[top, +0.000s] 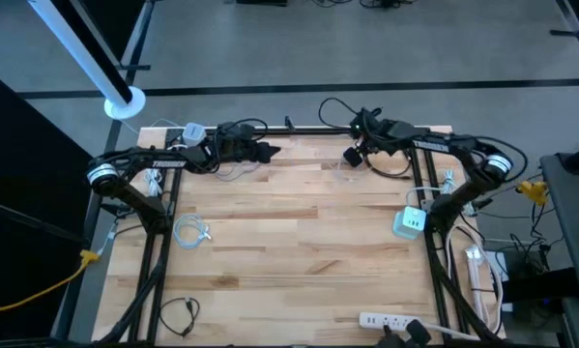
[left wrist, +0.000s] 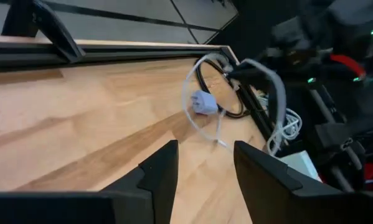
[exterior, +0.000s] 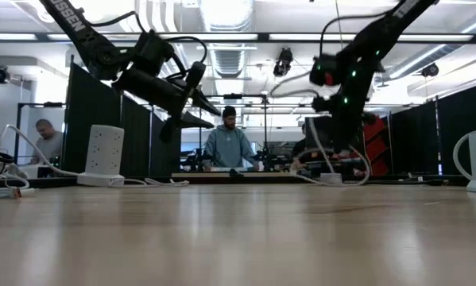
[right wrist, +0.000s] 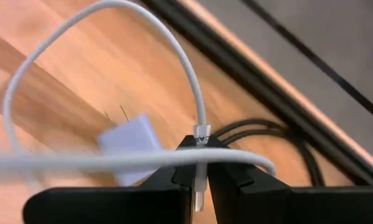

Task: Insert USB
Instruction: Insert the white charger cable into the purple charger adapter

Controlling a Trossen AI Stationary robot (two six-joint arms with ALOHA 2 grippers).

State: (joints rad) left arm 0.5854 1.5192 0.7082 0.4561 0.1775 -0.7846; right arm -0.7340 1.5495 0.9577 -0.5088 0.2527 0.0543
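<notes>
While the left tool (left wrist: pixel 202 171) hovers released, the right tool (right wrist: pixel 198 177) grasps the white cable (right wrist: pixel 195 102).

Seen from straight above: wooden worktop (top: pixel 299 232), both arms stretched along its far edge. Left gripper (top: pixel 262 151) over the far left part, pointing toward the middle; partly open. Right gripper (top: pixel 355 153) over the far right part, near a thin white cable (top: pixel 352 170). Pale blue charger (top: pixel 410 222) standing near the right edge. Coiled white cable (top: pixel 189 232) lying left of centre. White power strip (top: pixel 388 320) at the near edge.
</notes>
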